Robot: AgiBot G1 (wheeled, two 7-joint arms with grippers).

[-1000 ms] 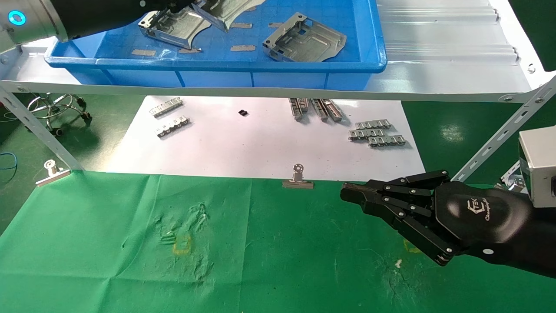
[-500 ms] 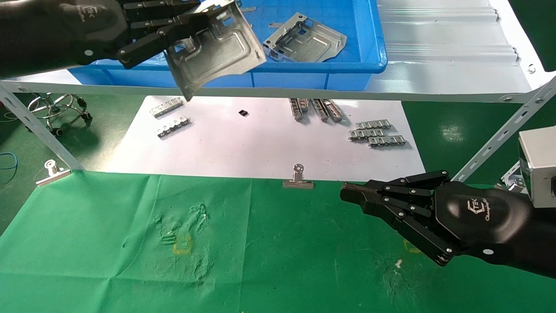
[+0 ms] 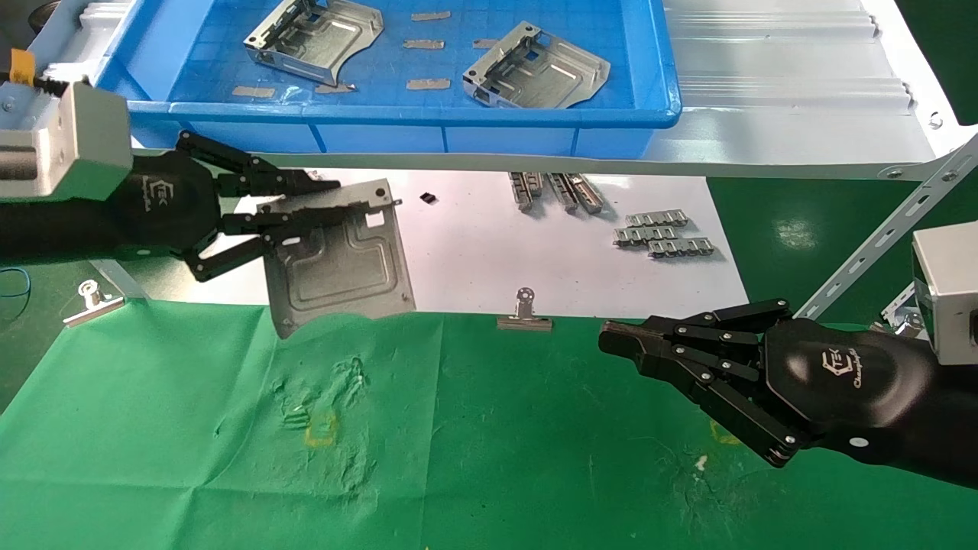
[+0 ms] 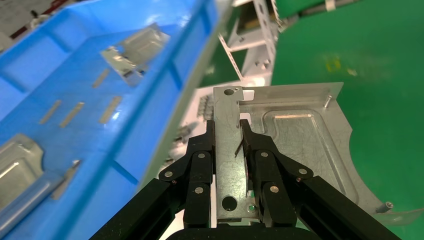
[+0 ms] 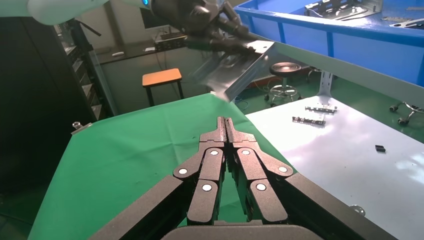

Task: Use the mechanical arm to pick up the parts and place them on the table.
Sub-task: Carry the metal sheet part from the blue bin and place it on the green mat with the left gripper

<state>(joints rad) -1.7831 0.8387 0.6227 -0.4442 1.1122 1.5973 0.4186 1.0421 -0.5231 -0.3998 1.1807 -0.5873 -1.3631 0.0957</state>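
Note:
My left gripper (image 3: 321, 202) is shut on the rim of a silver sheet-metal part (image 3: 344, 263) and holds it in the air over the far edge of the green table (image 3: 489, 458), below the shelf. In the left wrist view the fingers (image 4: 200, 160) clamp the part's (image 4: 305, 140) bent-up rim. Two more parts (image 3: 317, 34) (image 3: 535, 72) lie in the blue tray (image 3: 382, 114) on the shelf. My right gripper (image 3: 607, 336) is shut and empty, parked high over the table at the right; the right wrist view shows it (image 5: 225, 122) with the held part (image 5: 240, 70) farther off.
A white sheet (image 3: 458, 252) beyond the cloth carries small linked strips (image 3: 661, 233) (image 3: 302, 206). Binder clips (image 3: 524, 313) (image 3: 92, 299) pin the cloth's far edge. The pale metal shelf (image 3: 764, 145) spans overhead, with slanted legs (image 3: 879, 237) at both sides. A yellow mark (image 3: 321, 428) sits on the cloth.
My left gripper has lifted one part out of the blue tray and brought it down and toward me, below the shelf. The right arm has not moved.

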